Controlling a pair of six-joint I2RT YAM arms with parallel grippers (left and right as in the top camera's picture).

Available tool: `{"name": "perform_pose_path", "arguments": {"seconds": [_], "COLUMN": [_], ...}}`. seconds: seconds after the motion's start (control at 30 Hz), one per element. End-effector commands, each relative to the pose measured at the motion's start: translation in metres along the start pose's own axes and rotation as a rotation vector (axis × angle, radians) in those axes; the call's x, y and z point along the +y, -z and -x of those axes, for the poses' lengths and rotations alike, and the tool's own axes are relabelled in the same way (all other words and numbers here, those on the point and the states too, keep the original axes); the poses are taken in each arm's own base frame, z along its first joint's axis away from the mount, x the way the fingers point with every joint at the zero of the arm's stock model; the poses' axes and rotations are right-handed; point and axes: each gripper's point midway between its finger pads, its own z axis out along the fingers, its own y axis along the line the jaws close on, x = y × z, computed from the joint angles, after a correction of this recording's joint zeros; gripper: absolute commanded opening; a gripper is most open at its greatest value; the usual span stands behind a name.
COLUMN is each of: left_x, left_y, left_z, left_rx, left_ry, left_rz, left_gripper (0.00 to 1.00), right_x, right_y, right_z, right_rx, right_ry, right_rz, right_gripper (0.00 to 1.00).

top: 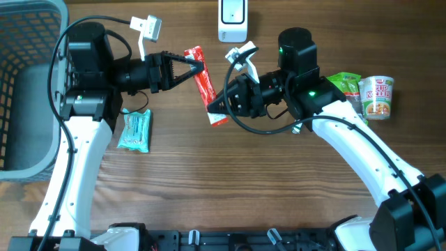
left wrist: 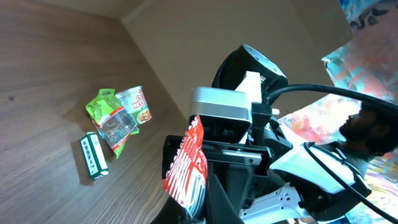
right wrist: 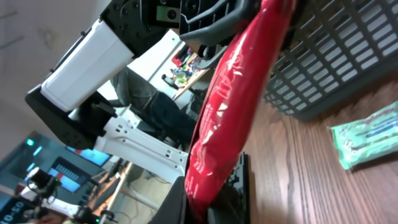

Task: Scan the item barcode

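basket (top: 28, 28): sitting at the far left, not involved right now.
teal packet (top: 134, 130): lying flat on the table beside the left arm, well apart from the action.
left gripper (top: 200, 68): pressed together and pinching the upper end of the red packet, so it's carrying one end.
red packet (top: 206, 87): hanging in the air between the two arms, off the table, just short of the scanner. Looks like the step in hand is a two-handed hold to line it up for the scan, or a handover between the arms.
right gripper (top: 216, 108): clamping down on the packet's lower end. Next move, I'm guessing, calls for one arm letting go while the other is swinging the barcode face toward the scanner window without crumpling the foil.
scanner (top: 232, 21): standing at the far table edge, just right of the packet's top. The packet's long axis is running near-to-far across the table, far end tipping a bit left and pointing well left of the scanner, near end drifting right. It's being held with its printed face to the overhead camera. A pale striped patch in the left wrist view might be the barcode; too blurry to say.
green bag (top: 346, 84) and cup noodles (top: 377, 96): waiting at the right, touching or nearly so.
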Motion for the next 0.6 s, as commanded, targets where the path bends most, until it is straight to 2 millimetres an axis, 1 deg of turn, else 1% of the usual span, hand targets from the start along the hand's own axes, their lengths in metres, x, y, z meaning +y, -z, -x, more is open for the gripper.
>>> {"name": "perform_pose_path", "arguments": {"seconds": [0.0, 0.03, 0.1, 0.13, 0.23, 0.37, 0.4, 0.47, 0.57], "left_x": [-0.003, -0.002, 0.004, 0.014, 0.037, 0.050, 0.055, 0.071, 0.095], "left_y": [-0.001, -0.001, -0.001, 0.002, 0.018, 0.035, 0.038, 0.047, 0.060], "left_z": [0.001, 0.001, 0.005, 0.012, 0.029, 0.039, 0.040, 0.042, 0.042], "left_rx": [0.008, 0.006, -0.016, -0.054, -0.149, -0.205, -0.219, -0.257, -0.306], "left_ry": [-0.024, -0.024, -0.024, -0.024, -0.017, -0.005, 0.006, 0.047, 0.107], "left_rz": [-0.012, -0.008, 0.025, 0.081, 0.206, 0.271, 0.295, 0.379, 0.517], "left_gripper": [0.06, 0.14, 0.59, 1.00, 1.00, 1.00, 1.00, 1.00, 1.00], "right_x": [0.007, 0.006, 0.000, -0.011, -0.043, -0.081, -0.087, -0.093, -0.092], "right_y": [0.001, 0.001, 0.001, 0.002, 0.007, 0.022, 0.027, 0.036, 0.052], "right_z": [0.006, 0.006, 0.006, 0.004, -0.003, -0.015, -0.016, -0.014, -0.002], "right_rx": [-0.008, -0.010, -0.017, -0.027, -0.037, -0.020, -0.014, 0.004, 0.040], "right_ry": [0.040, 0.048, 0.071, 0.075, 0.042, 0.009, 0.004, 0.011, 0.040], "right_rz": [-0.007, -0.012, -0.042, -0.098, -0.268, -0.500, -0.548, -0.635, -0.771], "right_gripper": [0.04, 0.04, 0.04, 0.04, 0.04, 0.04, 0.04, 0.04, 0.04]}}
